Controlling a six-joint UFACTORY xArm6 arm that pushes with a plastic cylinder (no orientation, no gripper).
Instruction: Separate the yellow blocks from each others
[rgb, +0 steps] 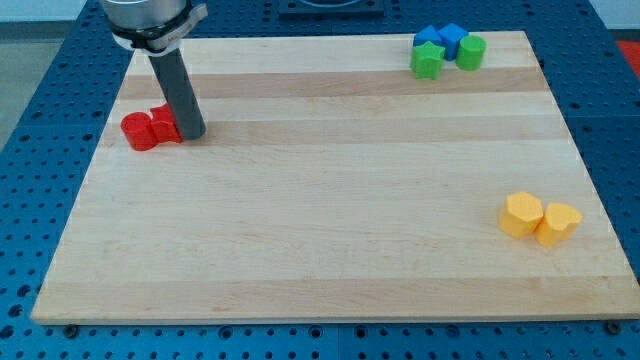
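Two yellow blocks sit touching near the view's right edge, lower part of the board: a yellow hexagon-like block (522, 214) and a yellow heart-like block (558, 223) just right of it. My tip (192, 134) is far away at the view's upper left, right beside two red blocks. It touches or nearly touches the right red block (165, 123); the left red block (139, 131) is a cylinder.
At the view's top right is a cluster: a blue block (428, 39), a blue cube (452, 38), a green star-like block (427, 61) and a green cylinder (471, 52). The wooden board (330, 200) lies on a blue perforated table.
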